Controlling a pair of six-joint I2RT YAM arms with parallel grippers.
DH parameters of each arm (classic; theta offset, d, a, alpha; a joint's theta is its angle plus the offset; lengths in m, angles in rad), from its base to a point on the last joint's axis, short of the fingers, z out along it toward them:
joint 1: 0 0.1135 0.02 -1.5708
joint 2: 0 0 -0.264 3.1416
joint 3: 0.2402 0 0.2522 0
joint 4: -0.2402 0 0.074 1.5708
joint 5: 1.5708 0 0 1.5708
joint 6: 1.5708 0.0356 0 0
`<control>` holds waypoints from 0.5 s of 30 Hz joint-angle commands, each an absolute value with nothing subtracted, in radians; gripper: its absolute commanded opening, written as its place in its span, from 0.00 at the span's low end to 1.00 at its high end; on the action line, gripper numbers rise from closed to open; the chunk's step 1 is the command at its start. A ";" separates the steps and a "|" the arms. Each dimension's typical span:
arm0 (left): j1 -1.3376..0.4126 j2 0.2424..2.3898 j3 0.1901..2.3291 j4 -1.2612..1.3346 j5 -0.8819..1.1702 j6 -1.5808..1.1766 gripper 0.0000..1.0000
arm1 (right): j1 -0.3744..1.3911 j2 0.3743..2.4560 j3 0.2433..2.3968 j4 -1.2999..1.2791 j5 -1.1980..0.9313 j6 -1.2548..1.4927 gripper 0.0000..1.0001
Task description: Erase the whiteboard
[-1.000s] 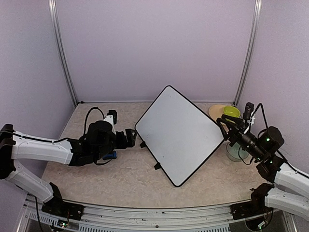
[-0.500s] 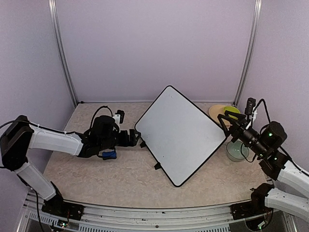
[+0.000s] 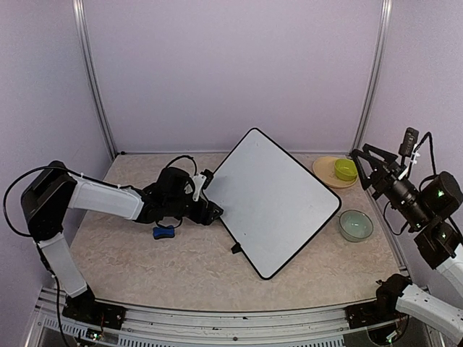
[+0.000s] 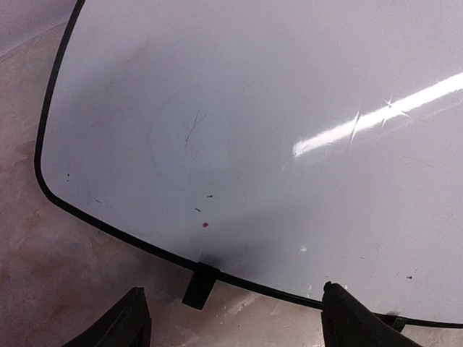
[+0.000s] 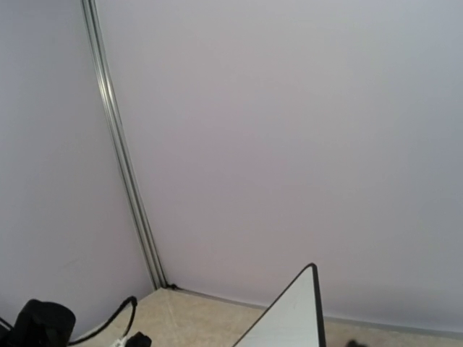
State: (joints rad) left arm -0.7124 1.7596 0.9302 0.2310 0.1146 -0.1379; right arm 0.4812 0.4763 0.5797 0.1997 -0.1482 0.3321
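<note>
Whiteboard position: the whiteboard (image 3: 271, 199) sits mid-table, propped at a tilt on its wire stand. I see only a few faint specks on its face in the left wrist view.
Left gripper: the left gripper (image 4: 233, 293) has its fingers spread with nothing between them. It is low at the board's lower-left edge, just short of a stand clip (image 4: 199, 280).
Right gripper: the right gripper (image 3: 365, 155) is raised at the far right, well apart from the board. Its fingers look parted and empty from overhead; its own camera shows no fingers.
Eraser: the blue eraser (image 3: 164, 232) lies unheld on the table (image 3: 145, 282), near the left arm.
Risk, board: the left fingers could catch the frame or clip — I judge that could shove the board off its stand.
Risk, wiping: no tool is in hand, so bare fingers would smear the specks or scratch the gloss.
Risk, bowls: a right-arm descent could clip the green bowl (image 3: 346, 169) or the pale bowl (image 3: 355, 225).
Count: one whiteboard, one eraser, two bowls, one yellow plate (image 3: 325, 167), two grippers.
</note>
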 commanded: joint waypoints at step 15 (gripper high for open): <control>-0.695 1.888 0.987 0.151 0.087 -0.044 0.58 | 0.481 0.441 0.613 0.113 -0.150 0.329 0.69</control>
